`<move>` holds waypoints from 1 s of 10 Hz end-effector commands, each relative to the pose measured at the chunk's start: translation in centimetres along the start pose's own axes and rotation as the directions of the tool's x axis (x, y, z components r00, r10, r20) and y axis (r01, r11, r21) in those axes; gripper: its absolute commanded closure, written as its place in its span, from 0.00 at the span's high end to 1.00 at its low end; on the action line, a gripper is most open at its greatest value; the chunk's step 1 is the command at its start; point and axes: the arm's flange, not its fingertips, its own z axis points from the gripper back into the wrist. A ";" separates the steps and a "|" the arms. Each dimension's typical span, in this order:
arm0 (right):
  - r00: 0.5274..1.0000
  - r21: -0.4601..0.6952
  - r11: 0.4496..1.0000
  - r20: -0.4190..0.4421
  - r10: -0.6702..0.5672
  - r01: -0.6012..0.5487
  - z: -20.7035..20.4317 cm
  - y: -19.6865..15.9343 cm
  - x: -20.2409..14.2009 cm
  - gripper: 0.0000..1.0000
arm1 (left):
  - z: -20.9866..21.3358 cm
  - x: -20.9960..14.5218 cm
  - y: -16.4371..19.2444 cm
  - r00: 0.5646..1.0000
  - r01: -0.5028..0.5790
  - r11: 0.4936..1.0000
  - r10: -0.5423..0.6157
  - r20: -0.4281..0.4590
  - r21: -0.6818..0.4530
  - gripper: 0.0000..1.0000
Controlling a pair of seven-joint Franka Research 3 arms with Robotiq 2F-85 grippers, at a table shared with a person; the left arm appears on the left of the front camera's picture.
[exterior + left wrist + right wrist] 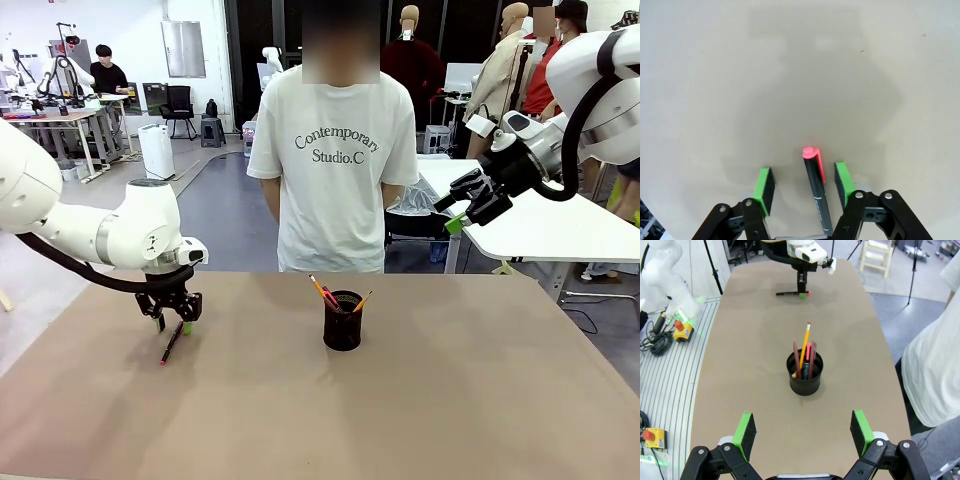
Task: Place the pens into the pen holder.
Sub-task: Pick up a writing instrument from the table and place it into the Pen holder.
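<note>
My left gripper (805, 185) straddles the slim dark red-capped pen (816, 190) on the smooth tan table (790, 75), green pads (763, 184) apart, not touching it.

The table (450, 400) is lying bare across its near half and right side, leaving wide room for passing. The pen holder (342, 322) is standing near the middle, with pens sticking up above its rim and blocking a low sweep there. On the left, the left gripper (170, 318) is sitting low over a red pen (171, 343), jaws straddling it with gaps either side. The right gripper (462, 212) is hanging high, jaws spread. A person (332, 170) is standing at the far edge.
</note>
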 end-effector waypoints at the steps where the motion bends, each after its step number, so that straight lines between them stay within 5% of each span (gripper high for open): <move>1: 1.000 0.000 1.000 -0.001 0.003 -0.003 0.0 0.0 0.2 1.00 | -0.1 -0.5 0.0 1.000 -0.018 0.999 0.017 0.006 0.045 0.00; 7: 1.000 0.000 1.000 -0.001 0.003 -0.003 0.0 0.0 0.2 1.00 | 0.8 -0.9 -1.3 0.997 0.071 0.997 -0.071 0.007 0.021 0.00; 10: 1.000 0.000 1.000 -0.001 0.003 -0.003 0.0 0.0 0.2 1.00 | 2.6 -0.8 -1.3 0.985 0.162 0.955 -0.140 0.101 -0.251 0.00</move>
